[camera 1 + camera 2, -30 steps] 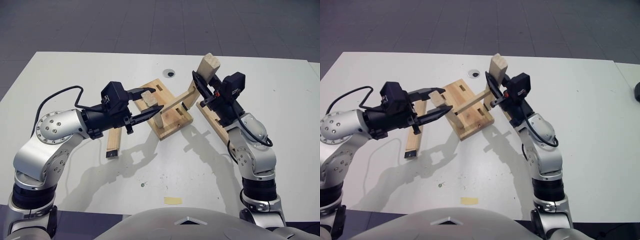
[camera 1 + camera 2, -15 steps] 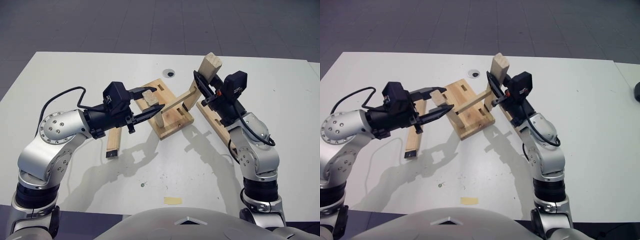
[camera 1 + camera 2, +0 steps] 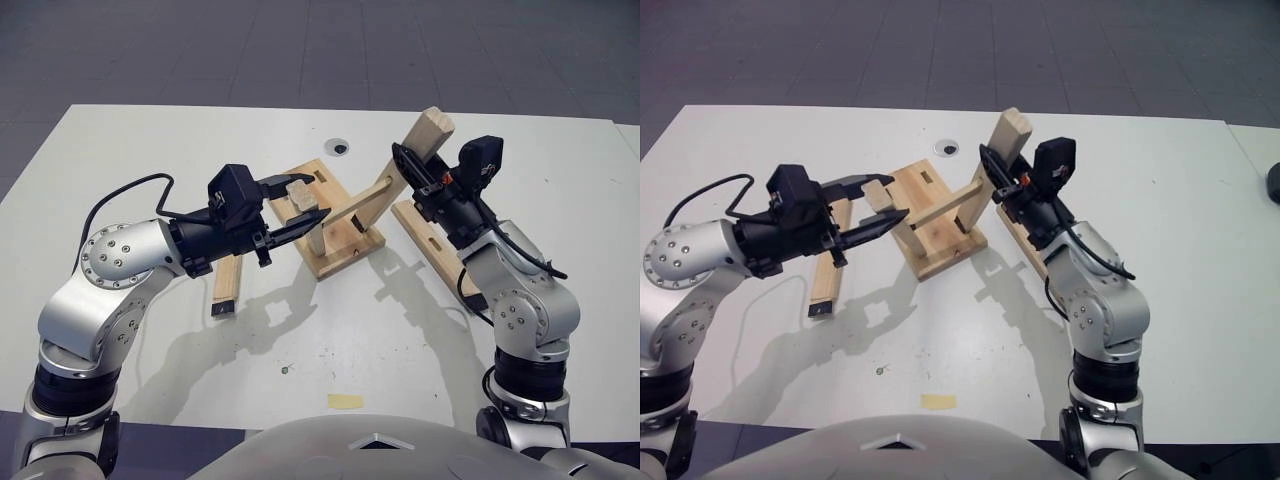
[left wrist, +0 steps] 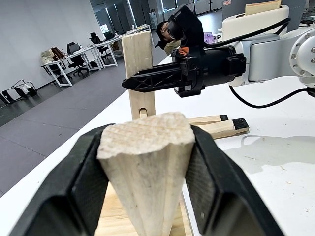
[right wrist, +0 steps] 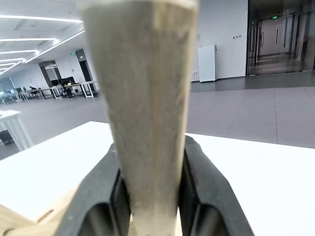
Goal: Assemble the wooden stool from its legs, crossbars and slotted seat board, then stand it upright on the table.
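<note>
Left gripper (image 3: 308,198) is clamped on the top of a short leg (image 3: 316,237), which stands roughly upright on the seat board (image 3: 345,258). The board lies flat at the centre of the table (image 3: 150,140). Right gripper (image 3: 403,160) is clamped on a tall leg (image 3: 427,132); its long axis tilts, with the upper end pointing far and right. A crossbar (image 3: 350,207) spans the two legs. Left wrist view shows the short leg's end grain between the pads (image 4: 78,182). Head views show a loose leg (image 3: 228,280) at left and a slotted bar (image 3: 435,250) at right.
</note>
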`<state>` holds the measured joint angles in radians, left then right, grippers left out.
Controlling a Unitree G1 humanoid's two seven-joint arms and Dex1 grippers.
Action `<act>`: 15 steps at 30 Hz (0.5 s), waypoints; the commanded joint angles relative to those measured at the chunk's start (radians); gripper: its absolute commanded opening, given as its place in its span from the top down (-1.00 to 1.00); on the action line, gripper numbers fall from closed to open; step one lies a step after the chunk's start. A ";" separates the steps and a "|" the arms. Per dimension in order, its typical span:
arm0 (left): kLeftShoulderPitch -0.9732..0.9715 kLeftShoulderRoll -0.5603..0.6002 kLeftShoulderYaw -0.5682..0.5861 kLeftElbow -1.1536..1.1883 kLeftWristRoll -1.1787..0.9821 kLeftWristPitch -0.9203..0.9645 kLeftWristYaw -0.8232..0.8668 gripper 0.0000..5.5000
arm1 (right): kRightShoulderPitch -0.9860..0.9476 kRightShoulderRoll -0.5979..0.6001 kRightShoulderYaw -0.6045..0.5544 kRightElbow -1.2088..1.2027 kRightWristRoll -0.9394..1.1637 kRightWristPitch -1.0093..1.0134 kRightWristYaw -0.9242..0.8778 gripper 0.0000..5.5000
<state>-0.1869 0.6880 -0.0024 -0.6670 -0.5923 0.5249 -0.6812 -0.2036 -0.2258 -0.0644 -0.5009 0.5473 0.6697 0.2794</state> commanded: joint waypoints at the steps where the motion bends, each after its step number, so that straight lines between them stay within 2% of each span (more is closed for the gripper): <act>1: 0.004 0.006 -0.024 0.020 0.036 0.028 0.014 0.25 | 0.039 -0.075 0.128 0.021 -0.040 0.093 0.043 0.63; 9: 0.008 0.001 -0.044 0.015 0.053 0.026 0.015 0.25 | 0.063 -0.158 0.205 0.078 -0.098 0.124 0.040 0.62; 13: 0.003 -0.001 -0.043 0.014 0.049 0.023 0.010 0.25 | 0.135 -0.295 0.255 0.085 -0.155 0.096 0.098 0.60; 15: 0.002 -0.002 -0.048 0.018 0.058 0.016 0.010 0.25 | 0.139 -0.380 0.331 0.116 -0.247 0.017 0.126 0.58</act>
<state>-0.1825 0.6867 -0.0179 -0.6639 -0.5718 0.5259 -0.6779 -0.2119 -0.4348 0.0482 -0.4865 0.4946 0.6287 0.2795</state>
